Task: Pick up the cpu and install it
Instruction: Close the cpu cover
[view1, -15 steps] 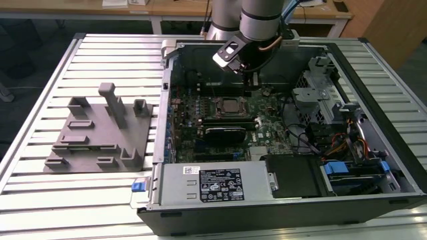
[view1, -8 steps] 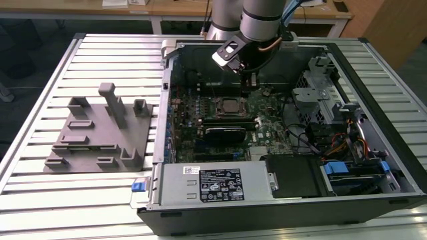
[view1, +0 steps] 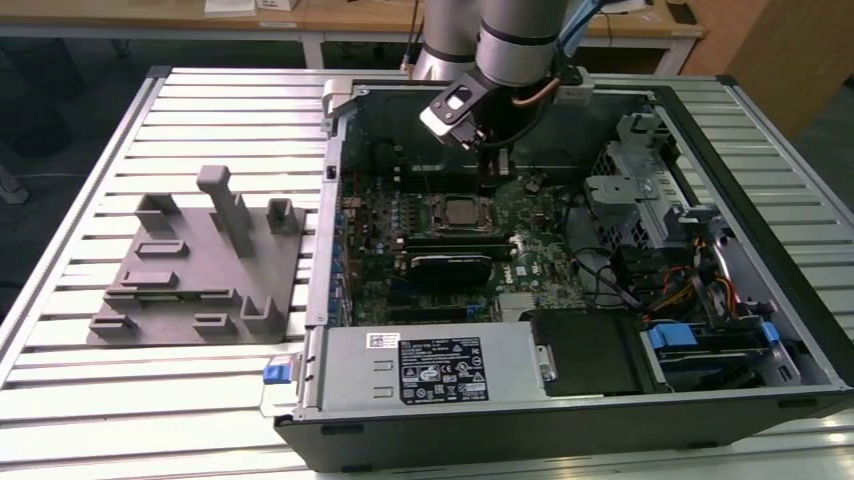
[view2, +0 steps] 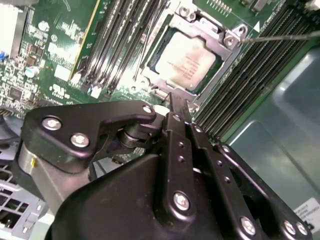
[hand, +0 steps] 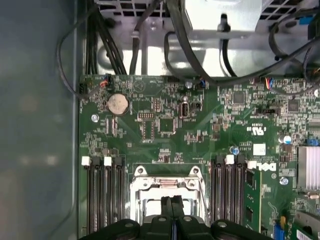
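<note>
Green motherboard (hand: 200, 140), cpu (view2: 185, 60) in socket (view2: 231, 41) — closed tool (view2: 177, 102) just above

The space straight above the silvery square cpu (view2: 185, 60) in its metal socket frame (view2: 227, 40) is taken by the black gripper (view2: 176, 107), which hangs there with its jaws pressed together. Rows of low black memory slots (hand: 105, 200) flank the socket closely on both sides. Black cables (hand: 105, 45) loop over the board's edge near the grey metal drive cage (view1: 641, 190). The black case wall (view1: 761, 170) hems in the exterior view's right. On the exterior view's left, bare slatted metal desk (view1: 200, 110) surrounds the grey plastic block fixture (view1: 200, 270).
</note>
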